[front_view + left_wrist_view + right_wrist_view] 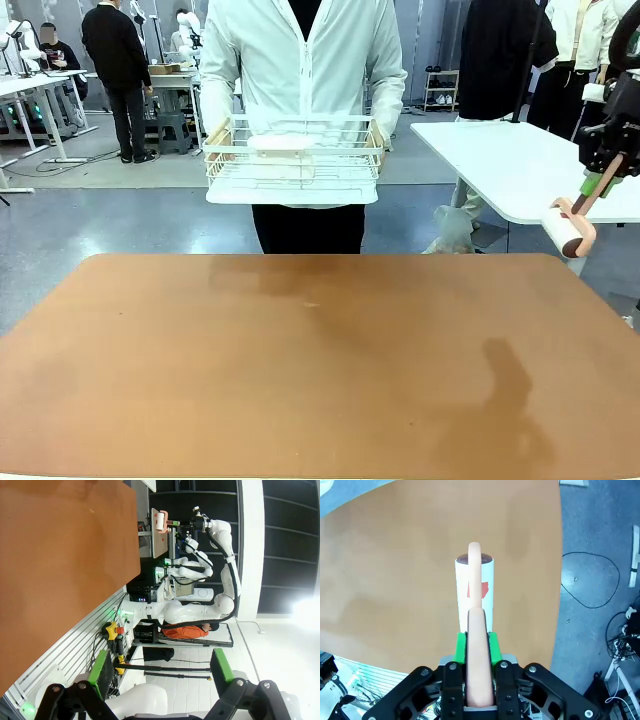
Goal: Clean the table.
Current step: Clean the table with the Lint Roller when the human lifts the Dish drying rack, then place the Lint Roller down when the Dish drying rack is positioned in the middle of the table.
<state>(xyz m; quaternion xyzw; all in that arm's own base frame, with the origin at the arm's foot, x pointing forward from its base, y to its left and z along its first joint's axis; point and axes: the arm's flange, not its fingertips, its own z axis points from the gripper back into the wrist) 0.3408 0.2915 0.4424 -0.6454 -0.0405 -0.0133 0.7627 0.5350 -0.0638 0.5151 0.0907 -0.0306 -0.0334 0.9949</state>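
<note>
The reddish-brown table (300,370) spreads across the front view with a bare top, and it also lies under my right wrist (395,580). My right gripper (605,175) hangs above the table's far right corner. It is shut on the pink handle of a lint roller (572,228), whose white roll points down and to the left. In the right wrist view the green pads (461,645) clamp the handle, and the roll (487,587) hovers over the table. My left gripper (160,667) stands open with nothing between its fingers, off the table's (60,555) edge.
Behind the far edge a person in a white jacket holds a white wire basket (293,160) with a pale object in it. A white-topped table (510,165) stands at the back right. Cables lie on the floor (590,580) beside the table.
</note>
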